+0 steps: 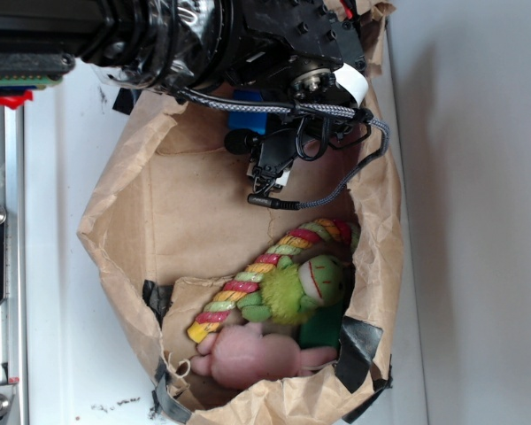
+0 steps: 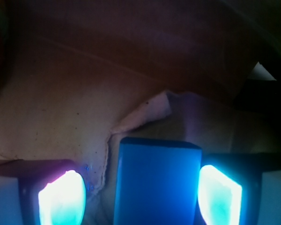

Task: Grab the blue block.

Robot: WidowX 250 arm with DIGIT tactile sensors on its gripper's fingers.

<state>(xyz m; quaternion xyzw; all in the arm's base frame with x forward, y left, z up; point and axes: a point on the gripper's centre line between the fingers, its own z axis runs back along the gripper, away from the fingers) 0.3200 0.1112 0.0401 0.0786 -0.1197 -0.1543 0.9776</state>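
While your tool (image 2: 140, 199) straddles the blue block (image 2: 157, 183), fingers wide, watch the left gap: uneven closing could twist it.

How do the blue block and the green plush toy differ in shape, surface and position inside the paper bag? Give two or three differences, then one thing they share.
Shape: the blue block is flat and rectangular; the green plush toy is rounded and lumpy.
Surface: the block looks smooth and plain; the toy is fuzzy, with a stitched face.
Position: the block sits between the gripper fingers, with a gap on one side; the toy lies untouched beside a striped rope and pink plush.
Shared: both are inside the paper bag.
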